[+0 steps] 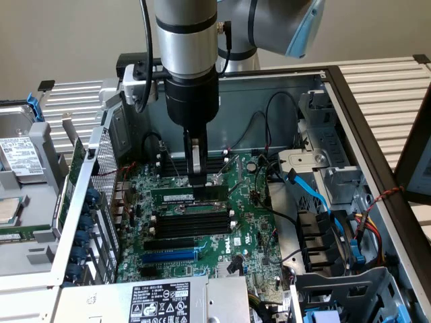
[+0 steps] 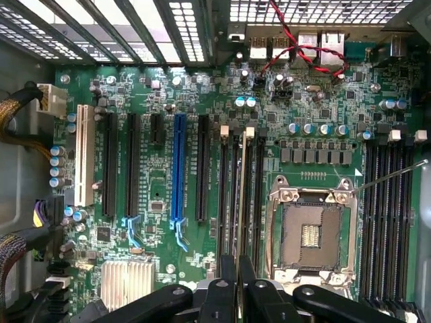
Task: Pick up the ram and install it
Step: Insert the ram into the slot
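— What sits at the exterior view's left?
— A hard drive (image 1: 17, 158), outside the case.
— And mid-board?
— The gripper (image 1: 196, 180), jaws narrow, pinches the ram (image 1: 174, 194) by its upper edge, upright over the black memory slots (image 1: 188, 225).
— Rightward?
— A blue SATA cable (image 1: 314, 192).

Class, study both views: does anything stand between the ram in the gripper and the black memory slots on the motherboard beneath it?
Nothing visible does. The gripper is closed on the ram right at the bank of black memory slots, and no cable or part lies between them. Whether the stick is seated cannot be told.
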You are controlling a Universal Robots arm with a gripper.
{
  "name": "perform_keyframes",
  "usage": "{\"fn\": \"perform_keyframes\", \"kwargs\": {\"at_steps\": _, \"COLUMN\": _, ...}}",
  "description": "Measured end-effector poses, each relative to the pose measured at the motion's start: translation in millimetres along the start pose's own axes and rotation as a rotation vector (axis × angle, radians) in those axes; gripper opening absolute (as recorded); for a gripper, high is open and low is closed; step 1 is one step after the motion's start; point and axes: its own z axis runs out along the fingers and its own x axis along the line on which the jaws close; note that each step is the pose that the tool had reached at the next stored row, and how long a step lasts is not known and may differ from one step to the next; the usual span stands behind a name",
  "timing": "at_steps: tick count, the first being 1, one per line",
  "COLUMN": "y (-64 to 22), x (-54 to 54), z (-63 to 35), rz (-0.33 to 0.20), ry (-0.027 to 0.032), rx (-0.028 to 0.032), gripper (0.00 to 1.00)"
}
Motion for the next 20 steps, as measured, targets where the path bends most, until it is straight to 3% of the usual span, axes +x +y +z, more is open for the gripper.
{"fn": "perform_keyframes", "kwargs": {"at_steps": 6, "y": 0.1, "x": -0.3, "z": 10.9, "rz": 0.000, "ry": 0.0001, "rx": -0.0038, "gripper": 0.14}}
{"fn": "perform_keyframes", "kwargs": {"at_steps": 12, "y": -0.7, "x": 0.0, "z": 16.0, "rz": -0.002, "ry": 0.0003, "rx": -0.0121, "gripper": 0.14}}
{"fn": "perform_keyframes", "kwargs": {"at_steps": 20, "y": -2.0, "x": 1.2, "z": 16.9, "rz": -0.020, "ry": -0.0020, "rx": -0.0116, "gripper": 0.14}}
